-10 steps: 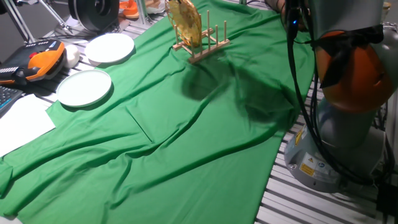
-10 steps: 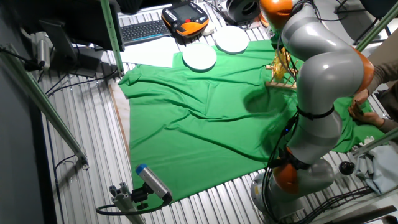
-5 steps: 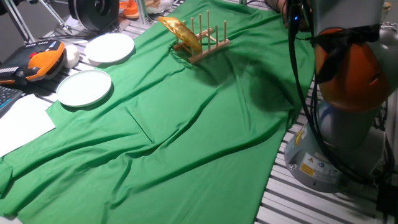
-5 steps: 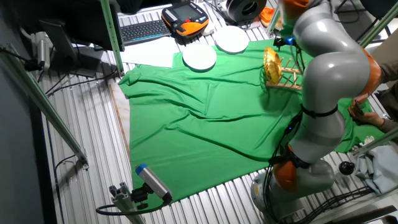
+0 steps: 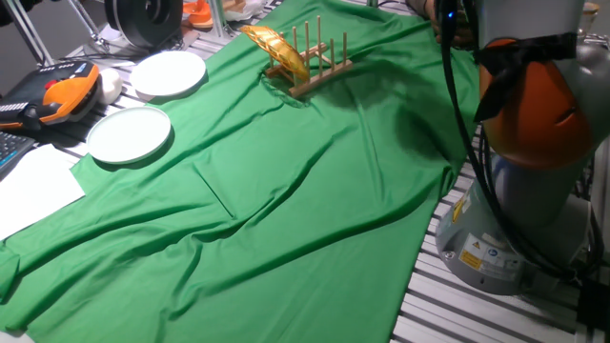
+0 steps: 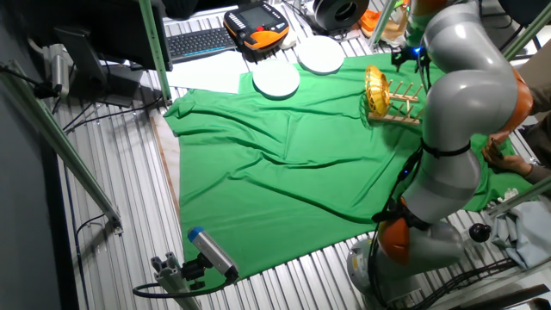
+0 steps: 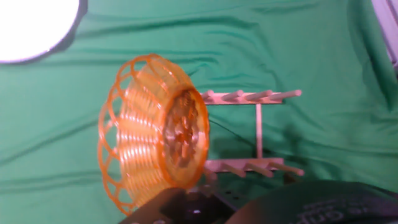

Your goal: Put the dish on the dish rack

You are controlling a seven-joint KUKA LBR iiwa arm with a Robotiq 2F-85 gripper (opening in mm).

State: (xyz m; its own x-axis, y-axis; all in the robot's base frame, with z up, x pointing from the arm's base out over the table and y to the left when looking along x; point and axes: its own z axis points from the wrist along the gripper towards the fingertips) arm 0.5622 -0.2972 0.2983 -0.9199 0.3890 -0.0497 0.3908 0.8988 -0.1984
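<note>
The dish (image 5: 272, 48), a golden woven basket-bowl, leans tilted on its edge against the left end of the dish rack (image 5: 319, 69), a small wooden rack with upright pegs at the far end of the green cloth. The other fixed view shows the dish (image 6: 374, 89) standing on edge at the rack (image 6: 400, 103). In the hand view the dish (image 7: 155, 134) is seen from above with its bottom toward the rack (image 7: 255, 134). My gripper (image 7: 193, 208) shows only as a dark blurred body at the bottom edge. It is above the dish and apart from it; its fingers are hidden.
Two white plates (image 5: 129, 133) (image 5: 169, 73) lie left of the green cloth (image 5: 286, 210). An orange teach pendant (image 5: 62, 90) and white paper (image 5: 33, 191) are further left. The robot base (image 5: 515, 210) stands at the right edge. A keyboard (image 6: 198, 41) lies beyond the plates.
The dish stood upright at the rack a second ago, then tipped left to lean against the rack's end. The arm has risen up and back from it.
</note>
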